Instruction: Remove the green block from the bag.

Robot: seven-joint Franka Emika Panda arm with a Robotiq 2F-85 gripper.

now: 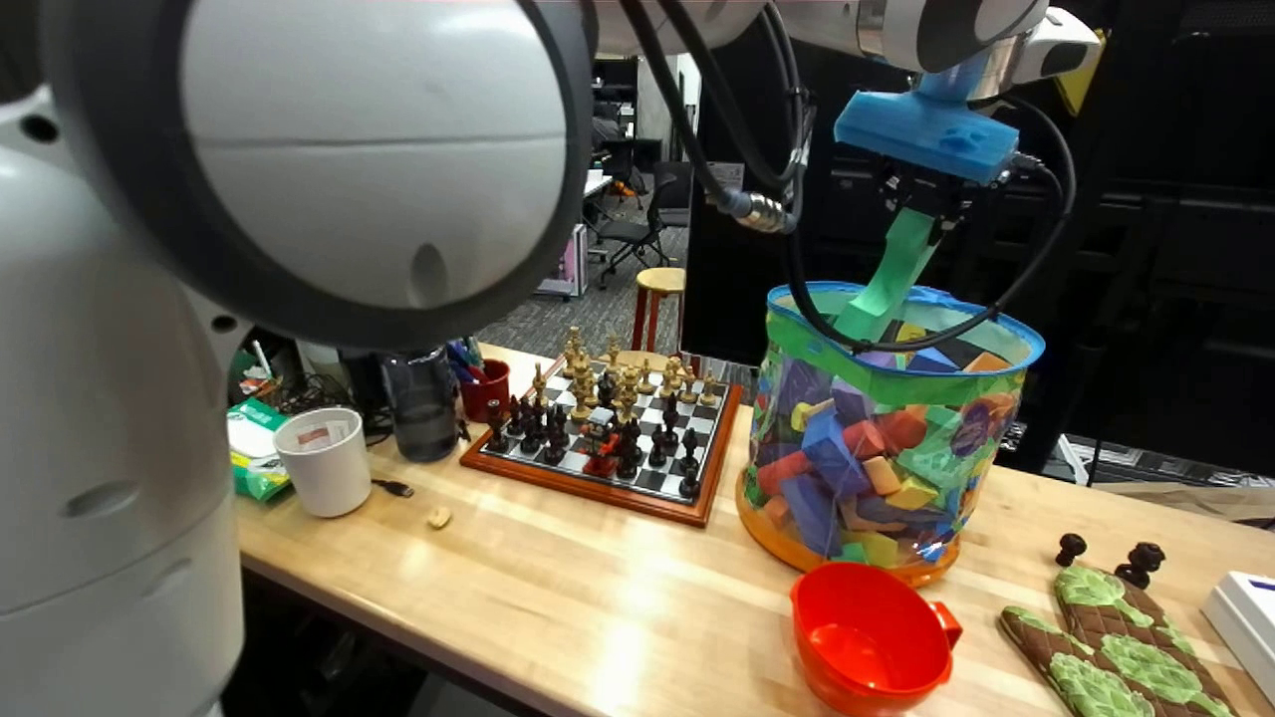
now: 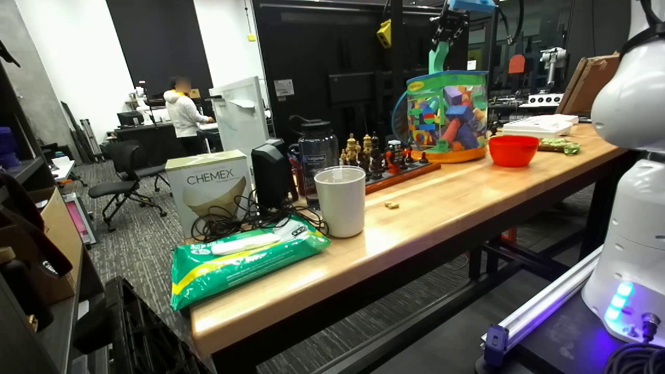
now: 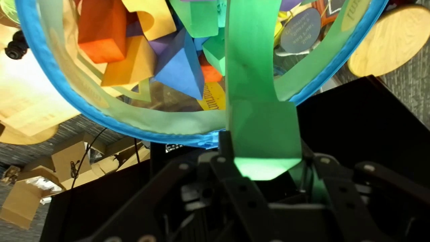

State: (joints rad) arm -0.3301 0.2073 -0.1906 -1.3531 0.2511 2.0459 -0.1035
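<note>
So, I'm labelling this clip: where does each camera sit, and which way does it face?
Wrist view: above the bag, looking down into it; fingers show, gripping the green block.
An exterior view: close beside the arm, which shows large, facing across the table.
An exterior view: off the table's end, facing along it; base and fingers show.
Both exterior views share the red bowl.

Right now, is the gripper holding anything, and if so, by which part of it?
Yes, the green block. The gripper pinches it by its upper end; the lower end hangs down at the mouth of the bag.
</note>
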